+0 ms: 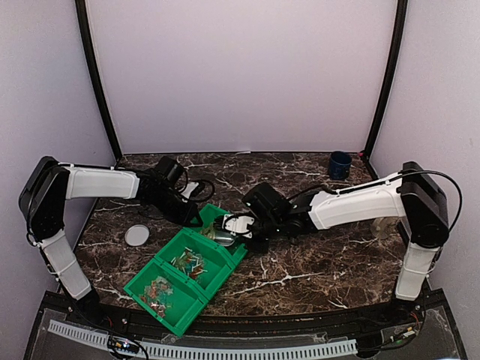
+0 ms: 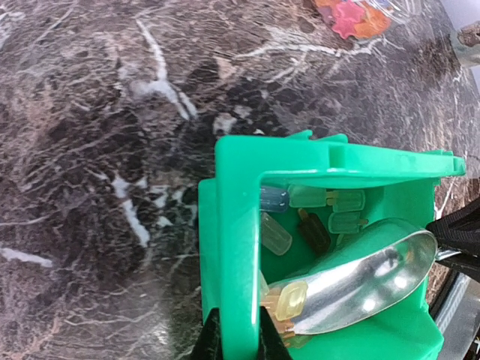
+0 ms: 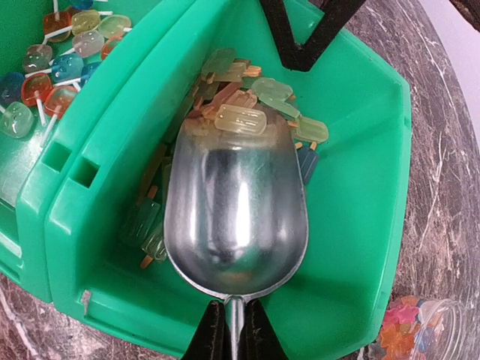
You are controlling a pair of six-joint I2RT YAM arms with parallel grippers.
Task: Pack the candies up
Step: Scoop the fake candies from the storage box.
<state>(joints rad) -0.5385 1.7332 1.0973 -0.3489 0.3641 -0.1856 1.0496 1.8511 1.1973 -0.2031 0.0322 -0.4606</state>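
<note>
The candies are small lolly-shaped pieces of mixed colours, heaped in the end compartment of the green bin. A metal scoop lies in that compartment with its tip against the heap, and one pale yellow candy rests on its front lip. My right gripper is shut on the scoop's handle. My left gripper is shut on the bin's wall near a corner. In the top view both grippers meet at the bin's far end.
A small clear jar with colourful pieces stands on the marble table just outside the bin. The neighbouring compartment holds round lollipop candies. A flat whitish lid lies left of the bin. A dark blue cup stands at the back right.
</note>
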